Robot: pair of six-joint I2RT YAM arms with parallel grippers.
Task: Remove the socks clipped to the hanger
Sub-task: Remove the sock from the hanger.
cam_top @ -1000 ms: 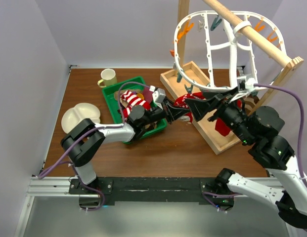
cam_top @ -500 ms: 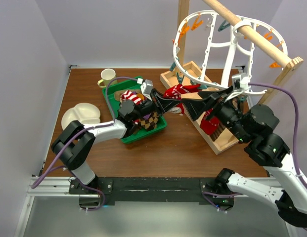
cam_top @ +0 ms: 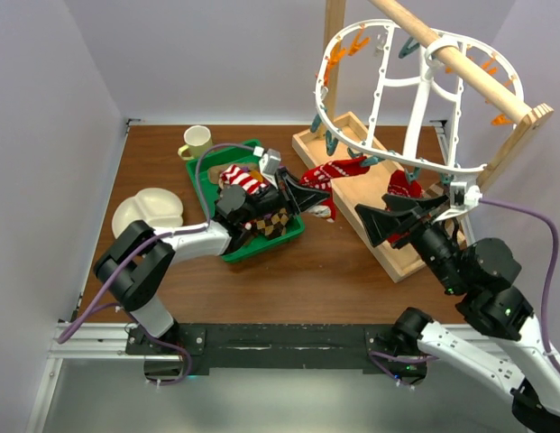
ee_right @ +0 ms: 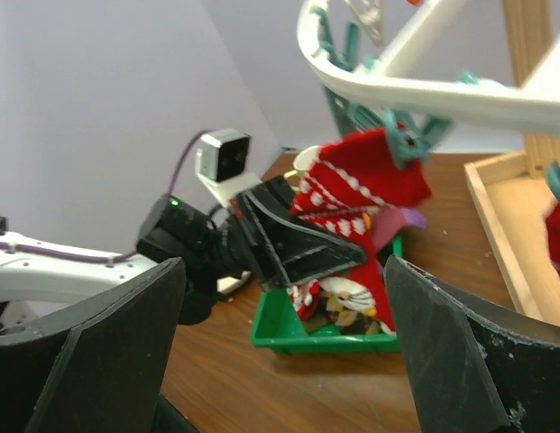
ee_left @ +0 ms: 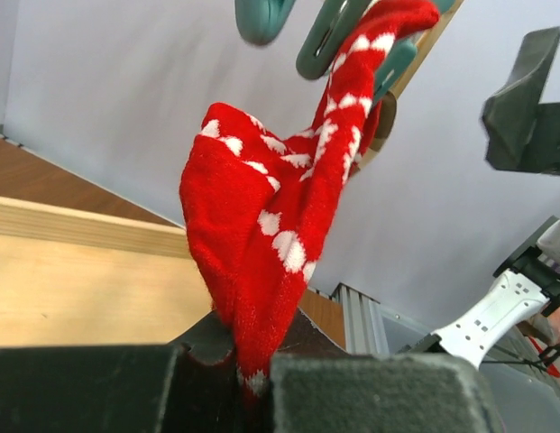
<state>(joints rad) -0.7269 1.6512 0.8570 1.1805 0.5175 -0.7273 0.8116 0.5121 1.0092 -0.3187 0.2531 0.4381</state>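
1. Socks are the job. In the top view one red white-spotted sock (cam_top: 338, 170) spans from the left gripper (cam_top: 314, 192), which is closed on its lower end, up to a teal clip (cam_top: 368, 161) on the white hanger (cam_top: 426, 99). Other socks lie in the green bin (cam_top: 207, 206). A second red sock (cam_top: 401, 183) hangs clipped near the right gripper (cam_top: 380, 215).
2. The left wrist view shows the fabric pinched firmly between shut fingers and its upper end caught in the clip. A steady pull down and away, in line with the clip's mouth, should probably slide it free. A sideways jerk would likely only swing the rack.
3. In the right wrist view, the fingers are spread wide and hold nothing, below the hanger's rim. Bracing that rim might stop it from swinging.
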